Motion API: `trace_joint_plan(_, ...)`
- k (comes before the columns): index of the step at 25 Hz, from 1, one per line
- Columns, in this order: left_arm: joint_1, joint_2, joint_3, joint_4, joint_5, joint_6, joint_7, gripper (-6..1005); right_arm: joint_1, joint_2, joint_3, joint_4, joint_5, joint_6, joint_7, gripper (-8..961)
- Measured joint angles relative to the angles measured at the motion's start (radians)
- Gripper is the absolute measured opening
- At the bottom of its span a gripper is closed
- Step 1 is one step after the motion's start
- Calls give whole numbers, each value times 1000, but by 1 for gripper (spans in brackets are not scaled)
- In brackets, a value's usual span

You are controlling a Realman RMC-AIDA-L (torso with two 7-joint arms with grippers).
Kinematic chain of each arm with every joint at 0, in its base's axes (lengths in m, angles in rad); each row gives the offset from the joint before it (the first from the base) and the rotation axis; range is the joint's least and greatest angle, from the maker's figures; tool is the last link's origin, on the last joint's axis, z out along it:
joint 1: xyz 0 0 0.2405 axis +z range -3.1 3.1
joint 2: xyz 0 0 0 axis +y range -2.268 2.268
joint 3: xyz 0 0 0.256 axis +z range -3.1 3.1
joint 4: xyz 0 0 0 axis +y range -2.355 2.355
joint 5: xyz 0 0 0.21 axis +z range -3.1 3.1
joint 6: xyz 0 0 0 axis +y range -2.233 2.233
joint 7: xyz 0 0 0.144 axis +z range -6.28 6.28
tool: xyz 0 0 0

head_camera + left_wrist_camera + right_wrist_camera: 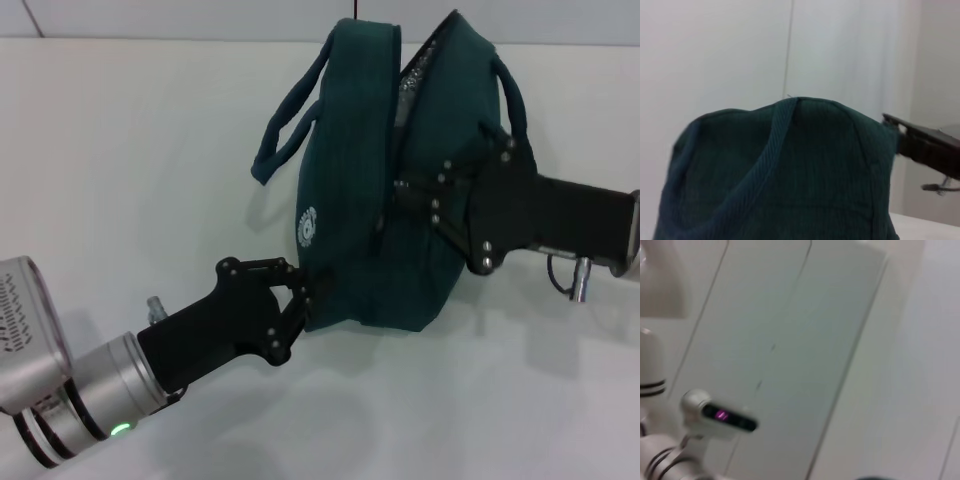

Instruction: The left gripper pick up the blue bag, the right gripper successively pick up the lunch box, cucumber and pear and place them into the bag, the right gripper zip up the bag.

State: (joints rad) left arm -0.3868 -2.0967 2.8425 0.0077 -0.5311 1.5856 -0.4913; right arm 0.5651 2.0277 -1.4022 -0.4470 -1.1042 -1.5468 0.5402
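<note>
Teal ribbed fabric of the large boxy blue bag (400,180) stood on the white table (130,170), its zipper partly open at the top. The black-clawed left gripper (312,290) pinched its lower near corner. The black linkage-clawed right gripper (405,195) reached the zipper seam and was closed on the bag. The left wrist view alone showed a handle strap (765,170) close up; the right wrist view showed wall and a white robot arm with its camera.

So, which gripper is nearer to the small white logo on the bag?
Left. The left gripper is at the blue bag's lower corner, just below the white logo. The right gripper is farther across the bag, near the zipper.
</note>
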Motion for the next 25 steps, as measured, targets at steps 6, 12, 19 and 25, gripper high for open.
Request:
trace_joint_plan(6,-12,1,0,0,13,-32,-6,61,-3,0,-83,16,157,-26,-65,17)
trace_joint_plan(12,-24,3,0,0,49,-57,-12,94,-25,0,-91,20,276,-35,-101,17)
trace_joint_plan(19,-12,11,0,-9,53,-48,-28,132,-43,0,-92,73,438,-33,-189,17)
trace_joint_plan(25,5,13,-1,-15,30,8,-34,165,-50,0,-164,77,446,-43,-192,17)
